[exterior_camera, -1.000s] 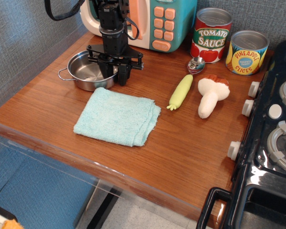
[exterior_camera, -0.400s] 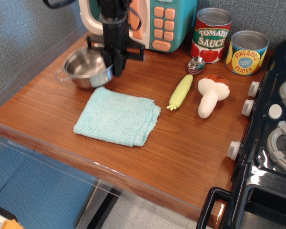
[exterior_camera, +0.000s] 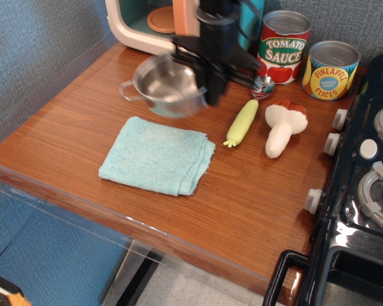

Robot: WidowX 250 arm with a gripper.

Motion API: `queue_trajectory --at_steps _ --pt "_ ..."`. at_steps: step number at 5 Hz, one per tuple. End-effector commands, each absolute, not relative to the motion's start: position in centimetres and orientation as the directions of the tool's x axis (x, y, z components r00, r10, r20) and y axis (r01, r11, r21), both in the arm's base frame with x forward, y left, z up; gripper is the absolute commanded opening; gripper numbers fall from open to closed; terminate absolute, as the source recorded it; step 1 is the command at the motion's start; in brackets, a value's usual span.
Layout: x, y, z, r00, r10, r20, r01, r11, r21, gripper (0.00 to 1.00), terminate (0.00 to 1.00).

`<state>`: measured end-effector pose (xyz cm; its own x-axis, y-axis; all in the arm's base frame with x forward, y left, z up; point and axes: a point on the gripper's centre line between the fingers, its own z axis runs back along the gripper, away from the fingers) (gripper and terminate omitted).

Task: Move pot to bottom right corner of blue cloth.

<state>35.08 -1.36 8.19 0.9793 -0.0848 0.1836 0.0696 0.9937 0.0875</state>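
The shiny steel pot (exterior_camera: 168, 88) with thin wire loop handles hangs in the air above the wooden counter, just beyond the far edge of the blue cloth (exterior_camera: 157, 155). My black gripper (exterior_camera: 210, 89) is shut on the pot's right rim and holds it lifted, slightly tilted and blurred. The blue cloth lies flat on the counter, folded, with nothing on it. Its near right corner lies toward the counter's front edge.
A yellow-green toy vegetable (exterior_camera: 242, 122), a white toy mushroom (exterior_camera: 282, 129) and a spoon (exterior_camera: 262, 86) lie right of the cloth. A tomato sauce can (exterior_camera: 282, 46), a pineapple can (exterior_camera: 330, 69) and a toy microwave (exterior_camera: 153, 22) stand at the back. A black stove (exterior_camera: 364, 185) is at right.
The gripper closed on the pot's rim, lifted it off the counter at the back left, and carried it right, to above the cloth's far edge.
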Motion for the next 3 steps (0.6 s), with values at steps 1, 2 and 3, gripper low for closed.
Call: queue_trajectory --at_steps 1,2,3 --pt "28.7 -7.0 6.9 0.973 -0.147 0.175 0.131 0.986 0.103 0.00 0.00" --pt "26.8 -7.9 5.8 0.969 -0.193 0.153 0.177 0.978 0.109 0.00 0.00" --pt "25.6 -8.8 5.1 0.957 -0.255 0.136 0.240 0.964 0.116 0.00 0.00"
